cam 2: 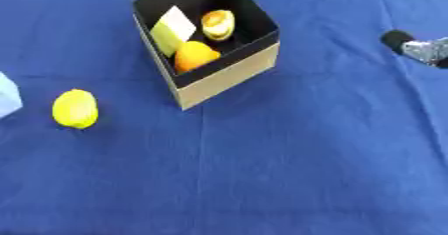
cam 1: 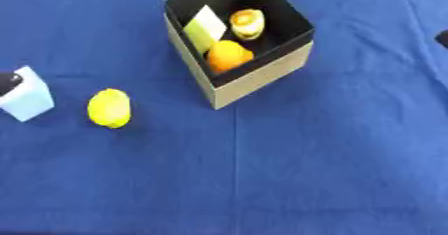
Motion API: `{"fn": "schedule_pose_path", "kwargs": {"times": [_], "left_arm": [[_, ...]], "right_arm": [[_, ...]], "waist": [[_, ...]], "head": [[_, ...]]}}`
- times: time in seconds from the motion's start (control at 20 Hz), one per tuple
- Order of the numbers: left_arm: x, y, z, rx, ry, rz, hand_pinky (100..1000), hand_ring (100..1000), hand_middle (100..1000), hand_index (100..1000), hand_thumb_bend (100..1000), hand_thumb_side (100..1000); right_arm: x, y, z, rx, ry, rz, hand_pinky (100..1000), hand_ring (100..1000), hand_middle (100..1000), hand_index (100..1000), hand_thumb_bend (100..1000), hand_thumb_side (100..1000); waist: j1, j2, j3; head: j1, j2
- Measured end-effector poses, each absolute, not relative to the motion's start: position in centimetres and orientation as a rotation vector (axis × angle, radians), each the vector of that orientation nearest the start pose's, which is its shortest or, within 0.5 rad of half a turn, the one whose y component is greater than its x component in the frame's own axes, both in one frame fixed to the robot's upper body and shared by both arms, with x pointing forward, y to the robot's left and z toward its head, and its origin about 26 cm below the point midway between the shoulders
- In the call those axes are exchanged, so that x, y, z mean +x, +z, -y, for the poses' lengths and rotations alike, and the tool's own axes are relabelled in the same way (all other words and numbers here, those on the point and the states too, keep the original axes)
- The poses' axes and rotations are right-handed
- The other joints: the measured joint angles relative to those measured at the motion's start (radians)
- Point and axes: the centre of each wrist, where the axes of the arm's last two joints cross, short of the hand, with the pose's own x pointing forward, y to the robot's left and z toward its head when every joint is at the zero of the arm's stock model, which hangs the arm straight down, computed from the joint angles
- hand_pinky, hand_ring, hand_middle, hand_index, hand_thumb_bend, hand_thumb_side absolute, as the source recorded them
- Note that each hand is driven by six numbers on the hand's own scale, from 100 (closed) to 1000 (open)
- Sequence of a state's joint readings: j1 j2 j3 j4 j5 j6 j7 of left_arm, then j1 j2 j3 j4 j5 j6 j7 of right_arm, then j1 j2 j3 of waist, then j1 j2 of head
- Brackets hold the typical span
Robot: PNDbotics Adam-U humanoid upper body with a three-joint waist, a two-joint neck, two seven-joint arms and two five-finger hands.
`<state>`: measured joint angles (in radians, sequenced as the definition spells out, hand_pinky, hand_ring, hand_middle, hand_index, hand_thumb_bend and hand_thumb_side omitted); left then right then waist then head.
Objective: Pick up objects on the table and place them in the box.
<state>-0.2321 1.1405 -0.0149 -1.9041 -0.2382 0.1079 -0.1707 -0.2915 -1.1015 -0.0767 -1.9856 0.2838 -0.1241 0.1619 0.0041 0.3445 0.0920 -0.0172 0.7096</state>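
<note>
On the desk, covered in blue cloth, the box stands near the far edge, turned corner-on, and already holds an orange, a pale yellow-green block leaning on its inner wall, and a small yellow-and-orange piece that I cannot identify further. Two things remain outside: a lemon well to the left of the box, and a light blue block at the desk's left edge. The left hand shows only as a dark tip touching or overlapping the top of that blue block; whether it has closed on it or merely hovers I cannot tell. The right hand enters at the right edge as a dark tip and silver part, cut off, so its opening cannot be judged either. The step in hand looks like taking the blue block: best to grasp it across opposite flat faces, lift clear, carry it over the lemon without knocking it, and lower it into the free corner of the box, above the near wall.
</note>
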Motion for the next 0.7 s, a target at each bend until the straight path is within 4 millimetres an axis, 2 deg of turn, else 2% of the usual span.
{"fn": "schedule_pose_path", "kwargs": {"times": [0.4,0.7], "left_arm": [[30.4,28.3,-38.9,0.961,-1.323,1.426,876,846,816,922,533,512],[31.6,29.0,-39.8,0.89,-1.386,1.321,891,860,819,915,539,407]], "right_arm": [[27.4,29.4,36.4,-1.086,1.235,2.033,821,814,741,787,348,215],[27.4,28.3,36.7,-1.101,1.104,2.08,811,804,727,777,331,216]], "waist": [[0.007,0.0,-0.01],[0.011,0.002,-0.019]], "head": [[0.04,0.008],[0.051,0.008]]}}
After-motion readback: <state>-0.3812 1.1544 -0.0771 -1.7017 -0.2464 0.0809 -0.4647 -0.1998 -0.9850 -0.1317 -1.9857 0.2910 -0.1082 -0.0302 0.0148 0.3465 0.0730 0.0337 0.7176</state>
